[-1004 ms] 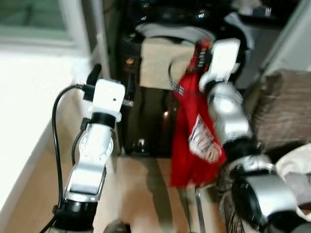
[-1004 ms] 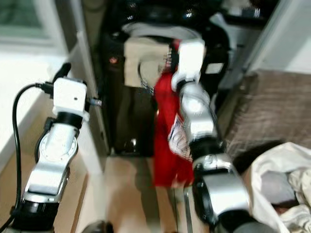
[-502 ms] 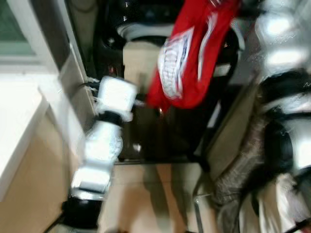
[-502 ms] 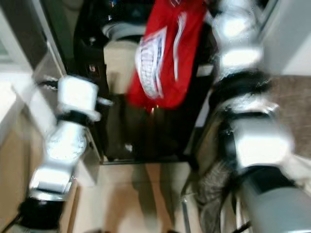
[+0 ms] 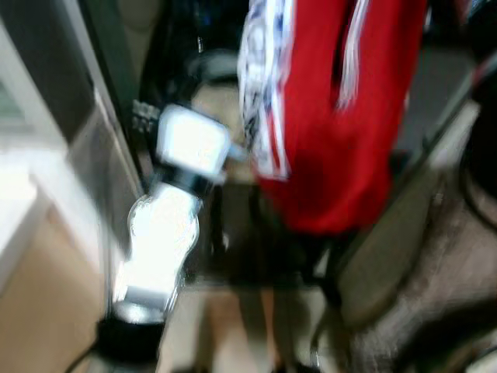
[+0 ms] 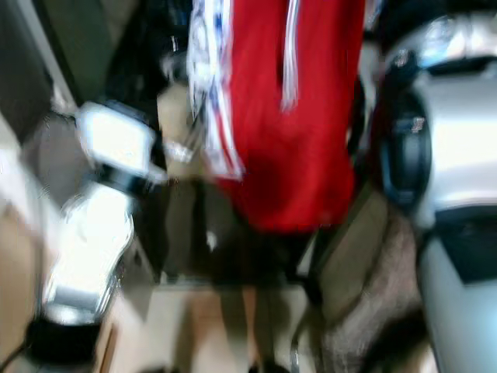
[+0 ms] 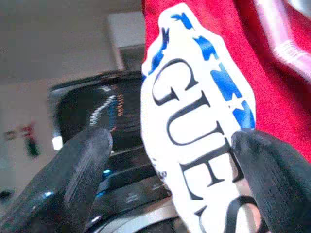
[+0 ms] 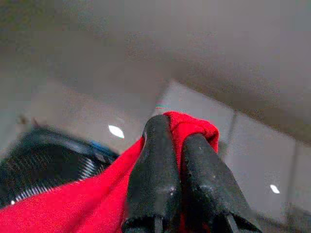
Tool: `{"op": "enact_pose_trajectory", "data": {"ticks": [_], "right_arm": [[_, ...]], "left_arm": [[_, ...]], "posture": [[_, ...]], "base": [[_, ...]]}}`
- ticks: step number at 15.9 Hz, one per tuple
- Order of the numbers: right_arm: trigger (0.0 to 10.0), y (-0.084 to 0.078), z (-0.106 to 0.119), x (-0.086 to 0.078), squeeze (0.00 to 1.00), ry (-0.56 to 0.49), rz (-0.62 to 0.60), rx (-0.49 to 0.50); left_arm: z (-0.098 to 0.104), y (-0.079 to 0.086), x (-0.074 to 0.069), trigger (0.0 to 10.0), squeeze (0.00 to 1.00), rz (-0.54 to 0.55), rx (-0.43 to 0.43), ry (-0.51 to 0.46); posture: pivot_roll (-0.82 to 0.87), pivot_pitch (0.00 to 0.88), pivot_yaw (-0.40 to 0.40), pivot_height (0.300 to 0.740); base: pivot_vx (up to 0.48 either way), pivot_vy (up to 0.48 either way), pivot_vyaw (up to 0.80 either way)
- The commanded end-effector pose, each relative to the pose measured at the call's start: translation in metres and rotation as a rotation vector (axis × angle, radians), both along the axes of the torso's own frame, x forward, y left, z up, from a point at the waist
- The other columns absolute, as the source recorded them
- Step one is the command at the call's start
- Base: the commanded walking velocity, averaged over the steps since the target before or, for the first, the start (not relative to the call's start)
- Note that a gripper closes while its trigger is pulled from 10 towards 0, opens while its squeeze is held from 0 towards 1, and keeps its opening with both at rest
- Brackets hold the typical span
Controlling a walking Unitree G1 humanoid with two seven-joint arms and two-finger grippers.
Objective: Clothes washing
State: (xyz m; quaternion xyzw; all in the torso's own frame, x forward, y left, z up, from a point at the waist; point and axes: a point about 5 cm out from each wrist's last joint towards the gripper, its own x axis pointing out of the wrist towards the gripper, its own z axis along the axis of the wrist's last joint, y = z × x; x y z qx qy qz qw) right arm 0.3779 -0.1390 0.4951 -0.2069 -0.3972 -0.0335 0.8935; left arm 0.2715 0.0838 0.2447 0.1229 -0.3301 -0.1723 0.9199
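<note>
Right gripper (image 8: 177, 145) pinches the red shirt (image 5: 342, 132), dangling it high before the dark washer (image 7: 92, 121). Left gripper (image 7: 170, 160) spread wide beside its white logo (image 7: 199, 121).

Floor (image 5: 46, 326): tan, blurred. Dark machine (image 5: 233, 233) stands on it at far centre. Brown woven mass (image 5: 435, 295) on right, base indistinct. Pale ledge (image 5: 15, 225) at left.
</note>
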Motion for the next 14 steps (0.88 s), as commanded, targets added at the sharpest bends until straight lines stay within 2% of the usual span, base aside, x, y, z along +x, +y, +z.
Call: {"op": "enact_pose_trajectory", "data": {"ticks": [1, 4, 5, 6, 7, 8, 9, 10, 11, 12, 13, 14], "right_arm": [[10.0, 0.008, 0.012, -0.006, 0.00, -0.035, -0.018, -0.007], [10.0, 0.002, 0.004, -0.001, 0.00, -0.025, -0.107, 0.017], [10.0, 0.002, 0.002, 0.000, 0.00, -0.037, -0.147, 0.022], [10.0, 0.005, 0.009, -0.004, 0.00, -0.085, -0.208, -0.020], [10.0, 0.004, 0.022, -0.012, 0.00, -0.150, -0.272, -0.020], [10.0, 0.001, 0.018, -0.008, 0.00, -0.075, -0.253, 0.012], [10.0, 0.003, -0.007, 0.009, 0.00, 0.108, -0.154, 0.070], [10.0, 0.006, -0.025, 0.018, 0.00, 0.215, -0.088, 0.097], [10.0, 0.013, -0.069, 0.036, 0.00, 0.405, -0.017, 0.115], [10.0, 0.013, -0.069, 0.036, 0.00, 0.405, -0.017, 0.115], [10.0, 0.014, -0.133, 0.050, 0.00, 0.623, 0.030, 0.183], [10.0, 0.012, -0.173, 0.054, 0.00, 0.742, 0.040, 0.244]], "left_arm": [[0.004, 0.003, -0.001, 10.0, 0.00, 0.005, 0.007, -0.018], [0.009, 0.003, -0.010, 10.0, 0.00, -0.040, 0.002, -0.051], [0.010, 0.003, -0.012, 10.0, 0.00, -0.048, 0.006, -0.060], [0.014, 0.005, -0.014, 10.0, 0.00, -0.057, 0.019, -0.064], [0.014, 0.005, -0.015, 10.0, 0.00, -0.064, 0.027, -0.064], [0.014, 0.004, -0.014, 10.0, 0.00, -0.066, 0.025, -0.062], [0.014, 0.002, -0.013, 10.0, 0.00, -0.065, 0.016, -0.057], [0.013, 0.003, -0.013, 10.0, 0.00, -0.061, 0.014, -0.051], [0.010, 0.005, -0.013, 10.0, 0.00, -0.045, 0.015, -0.040], [0.010, 0.005, -0.013, 10.0, 0.00, -0.045, 0.015, -0.040], [0.006, 0.007, -0.014, 10.0, 0.00, -0.034, 0.009, -0.022], [0.006, 0.008, -0.014, 10.0, 0.00, -0.033, 0.007, -0.015]], "posture": [[0.10, 0.000, -0.063, 0.731], [0.12, 0.001, -0.075, 0.731], [0.12, 0.001, -0.075, 0.731], [0.14, 0.012, -0.066, 0.731], [0.14, 0.012, -0.066, 0.731], [0.14, 0.008, -0.074, 0.731], [0.14, 0.007, -0.084, 0.731], [0.14, 0.009, -0.090, 0.731], [0.15, 0.012, -0.094, 0.731], [0.15, 0.012, -0.094, 0.731], [0.13, 0.015, -0.096, 0.731], [0.14, 0.013, -0.096, 0.731]], "base": [[0.472, 0.000, 0.00], [0.475, 0.000, 0.00], [0.000, 0.000, 0.00], [0.000, 0.000, 0.00], [0.000, 0.000, 0.00], [0.000, 0.000, 0.00], [0.000, 0.000, 0.00], [0.000, 0.000, 0.00], [0.000, 0.000, 0.00], [0.000, 0.000, 0.00], [0.000, 0.000, 0.00], [0.000, 0.000, 0.00]]}}
